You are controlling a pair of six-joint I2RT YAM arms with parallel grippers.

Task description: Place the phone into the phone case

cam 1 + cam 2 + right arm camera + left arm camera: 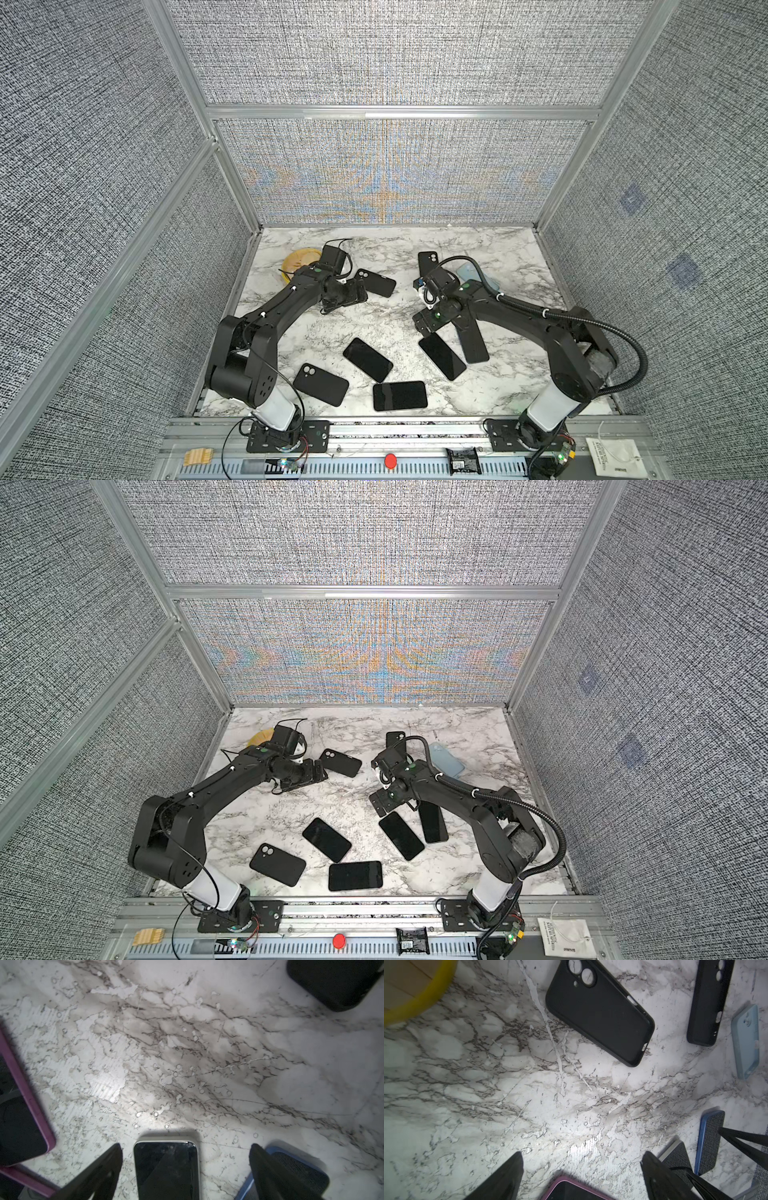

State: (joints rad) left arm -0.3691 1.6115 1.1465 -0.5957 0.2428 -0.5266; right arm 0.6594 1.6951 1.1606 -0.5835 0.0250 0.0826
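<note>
Robot arms: we count two, the left arm [286,303] and the right arm [523,320].
Phones, screens up: we count four, the left phone [368,359], front phone [400,395], middle phone [441,355] and right phone [476,347].
Black cases: we count three, the front case [320,384], middle case [376,283] and far case [428,262].
Light blue case [449,758]: we count one.
Yellow bowl [291,257]: we count one.

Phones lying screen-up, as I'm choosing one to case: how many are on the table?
4: the centre phone, the front-edge phone, and at right the inner phone beside the outer phone. Others may be hidden.
</note>
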